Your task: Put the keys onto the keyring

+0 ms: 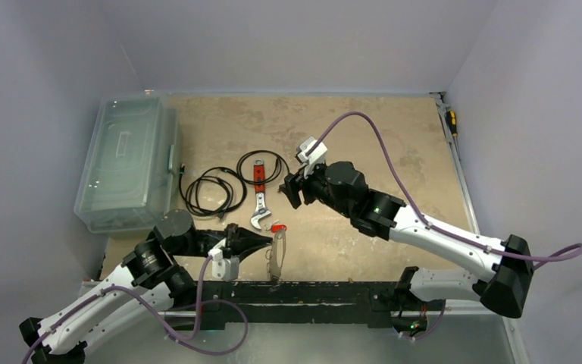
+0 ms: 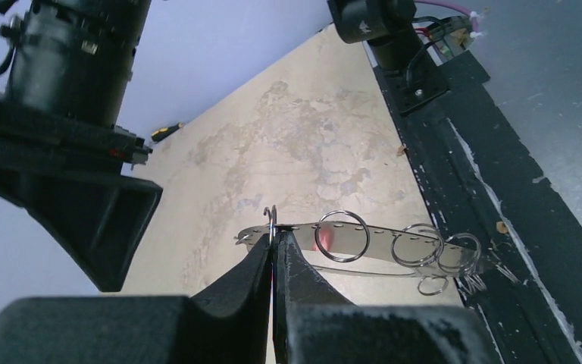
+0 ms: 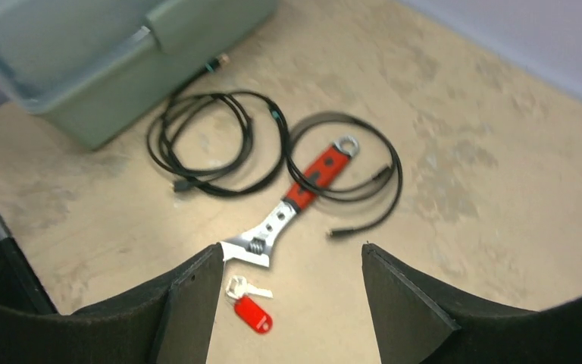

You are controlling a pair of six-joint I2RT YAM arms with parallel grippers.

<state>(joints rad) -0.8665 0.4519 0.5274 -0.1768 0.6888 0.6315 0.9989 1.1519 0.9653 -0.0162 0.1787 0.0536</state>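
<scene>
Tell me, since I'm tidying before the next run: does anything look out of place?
The wrench lies partly under one black cable coil, its handle beneath the loop. A screwdriver lies far back along the right edge. Nothing looks spilled or broken.

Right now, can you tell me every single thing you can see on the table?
clear plastic storage box: one, greenish, far left.
coiled cables: two, black, beside the box.
adjustable metal wrench: one, silver with red handle, centre, crossing one cable.
small flat key with plastic tag: one, silver, red tag, by the wrench head.
flat metal keyring with several wire rings: one, silver, near edge.
screwdriver: one, yellow-black, far right edge.
left arm: black-white, jaws shut on the keyring.
right arm: black-white, jaws open, near the wrench.
</scene>
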